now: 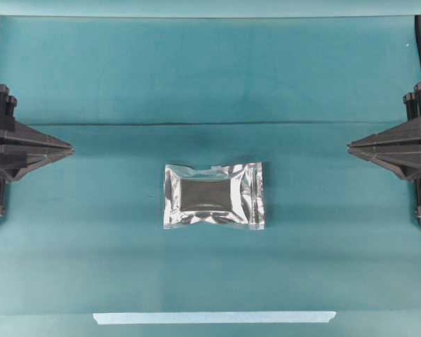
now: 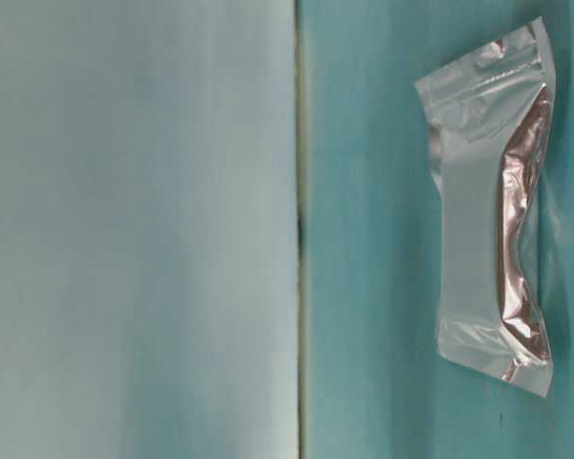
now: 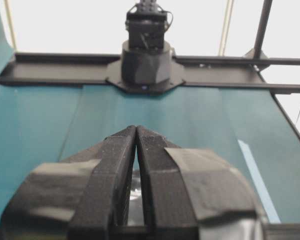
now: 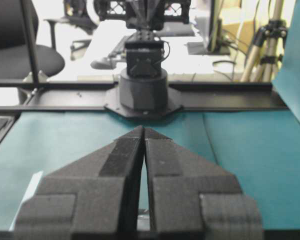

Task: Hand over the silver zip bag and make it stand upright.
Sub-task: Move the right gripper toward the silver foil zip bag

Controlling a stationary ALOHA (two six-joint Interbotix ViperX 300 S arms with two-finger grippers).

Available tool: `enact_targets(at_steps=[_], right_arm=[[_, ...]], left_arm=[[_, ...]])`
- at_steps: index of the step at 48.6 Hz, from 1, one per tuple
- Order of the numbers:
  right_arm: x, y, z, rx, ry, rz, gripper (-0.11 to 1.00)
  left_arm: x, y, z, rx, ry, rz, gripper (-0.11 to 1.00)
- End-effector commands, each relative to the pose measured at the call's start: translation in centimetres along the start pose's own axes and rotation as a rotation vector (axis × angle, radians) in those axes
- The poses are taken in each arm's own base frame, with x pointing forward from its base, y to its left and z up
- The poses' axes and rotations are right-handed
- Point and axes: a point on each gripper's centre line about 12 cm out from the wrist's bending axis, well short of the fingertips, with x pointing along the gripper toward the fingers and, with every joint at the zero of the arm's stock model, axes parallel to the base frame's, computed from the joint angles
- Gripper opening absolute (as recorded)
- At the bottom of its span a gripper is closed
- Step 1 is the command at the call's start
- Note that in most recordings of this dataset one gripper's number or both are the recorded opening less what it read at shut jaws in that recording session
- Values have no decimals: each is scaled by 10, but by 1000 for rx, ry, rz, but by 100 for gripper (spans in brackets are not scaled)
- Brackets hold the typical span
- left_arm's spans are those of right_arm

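Silver zip bag (image 1: 214, 196) lies flat mid-tabletop (image 1: 126, 77), well apart from both arms. Left pincer (image 1: 69, 149) and right pincer (image 1: 351, 147) closed, empty. Looks light, crinkly, slippery; pinch a flat sealed edge.

The silver zip bag (image 1: 214, 196) is gleaming shiny silver around a dark rectangular centre, catching a pinkish-copper glint in the table-level view. The table cloth (image 1: 210, 77) is showing plain teal. The tape strip (image 1: 214, 317) is looking pale whitish-blue. Both grippers are appearing matte black.
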Motion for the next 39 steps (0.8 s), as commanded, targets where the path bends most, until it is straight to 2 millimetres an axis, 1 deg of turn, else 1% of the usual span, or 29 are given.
enact_targets(at_steps=[1,3,6,8,14,17,20,23,26,31,35,39], right_arm=[[2,4,8,29,-23,17,9],[4,3,9,91,-11,9,8],[6,0,8,220,8,-20,1],[7,-2,5,306,27,-35,0],[10,-2,-7,492,100,-65,0],[13,-1,-13,565,139,-74,0],[17,-1,-20,676,185,-98,0],[20,-2,-26,824,220,-136,0],[24,-2,-35,931,263,-171,0],[31,1,-48,964,327,-197,0],[37,-2,-58,993,349,-235,0],[41,-7,-72,1075,372,-304,0]], left_arm=[[5,-6,13,-11,-27,-30,14],[7,-6,16,-16,-34,-31,13],[8,-7,20,-16,-38,-33,3],[9,-7,21,-14,-41,-35,-1],[14,-7,22,-13,-21,-34,-1],[18,-8,19,-12,19,-37,-1],[21,-8,15,-12,55,-38,-1],[24,-9,13,-11,78,-39,-1],[26,-9,13,-7,83,-39,-1],[26,-8,15,-2,81,-38,-1],[25,-9,14,-3,92,-39,-1],[25,-9,12,-8,109,-39,-1]])
